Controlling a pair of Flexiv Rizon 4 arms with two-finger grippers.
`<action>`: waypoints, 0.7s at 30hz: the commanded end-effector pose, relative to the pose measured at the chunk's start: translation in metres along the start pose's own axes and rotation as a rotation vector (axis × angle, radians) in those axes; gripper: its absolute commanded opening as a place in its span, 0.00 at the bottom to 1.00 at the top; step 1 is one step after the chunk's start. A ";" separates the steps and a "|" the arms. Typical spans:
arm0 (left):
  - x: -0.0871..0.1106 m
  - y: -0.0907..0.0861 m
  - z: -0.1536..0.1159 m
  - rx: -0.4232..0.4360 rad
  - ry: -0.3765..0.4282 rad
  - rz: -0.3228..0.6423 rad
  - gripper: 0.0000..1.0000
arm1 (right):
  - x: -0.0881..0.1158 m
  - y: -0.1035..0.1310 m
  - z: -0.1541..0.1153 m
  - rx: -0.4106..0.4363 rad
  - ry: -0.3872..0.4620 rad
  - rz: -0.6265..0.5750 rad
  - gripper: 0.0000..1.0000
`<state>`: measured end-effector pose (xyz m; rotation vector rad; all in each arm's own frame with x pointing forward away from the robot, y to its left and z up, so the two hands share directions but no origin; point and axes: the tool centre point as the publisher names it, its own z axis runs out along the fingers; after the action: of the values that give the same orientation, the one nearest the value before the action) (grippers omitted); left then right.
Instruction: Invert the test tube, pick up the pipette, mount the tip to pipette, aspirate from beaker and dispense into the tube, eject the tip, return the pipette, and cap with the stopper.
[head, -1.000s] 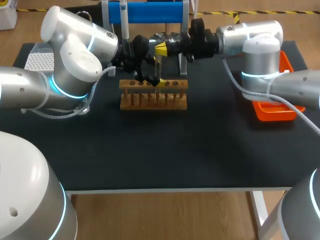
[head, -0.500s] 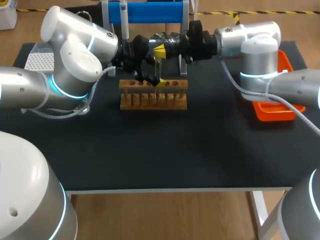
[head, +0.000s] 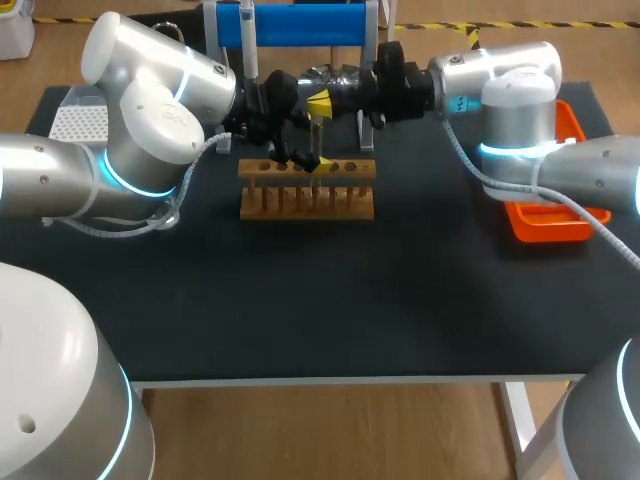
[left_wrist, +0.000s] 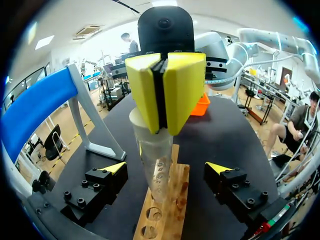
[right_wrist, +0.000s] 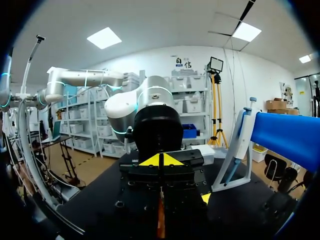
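A clear test tube (head: 316, 135) stands upright in a hole of the wooden rack (head: 307, 190). My right gripper (head: 320, 102) is shut on nothing and rests against the tube's top end. In the left wrist view its closed yellow fingers (left_wrist: 182, 90) rest against the rim of the tube (left_wrist: 155, 160), whose lower end is in a hole of the rack (left_wrist: 167, 210). My left gripper (left_wrist: 166, 167) stands wide open, one fingertip on each side of the tube and touching nothing. It sits low over the rack's back edge (head: 308, 160). The pipette (head: 247, 40) hangs on the blue stand (head: 300, 22).
A white tip box (head: 78, 122) sits at the table's back left. An orange tray (head: 560, 215) lies at the right beside my right arm. In the right wrist view the pipette (right_wrist: 240, 140) and my left arm (right_wrist: 150, 107) are ahead of my right gripper (right_wrist: 161, 160).
My right arm's wrist has edged slightly to the left. The tube, the rack and my left gripper stay where they were.
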<state>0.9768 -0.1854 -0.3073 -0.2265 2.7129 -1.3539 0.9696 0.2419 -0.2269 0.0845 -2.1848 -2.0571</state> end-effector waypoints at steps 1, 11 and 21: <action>0.000 0.000 0.000 0.000 0.001 0.000 1.00 | 0.000 -0.010 0.001 0.006 -0.002 0.001 0.00; 0.000 0.000 0.000 0.000 0.001 0.000 1.00 | 0.001 0.016 -0.007 -0.026 -0.012 -0.035 0.00; 0.000 0.000 0.000 0.000 0.001 0.000 1.00 | 0.010 0.039 -0.037 -0.019 -0.052 -0.086 1.00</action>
<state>0.9769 -0.1853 -0.3073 -0.2266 2.7129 -1.3538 0.9778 0.2195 -0.1938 0.1428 -2.1963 -2.1526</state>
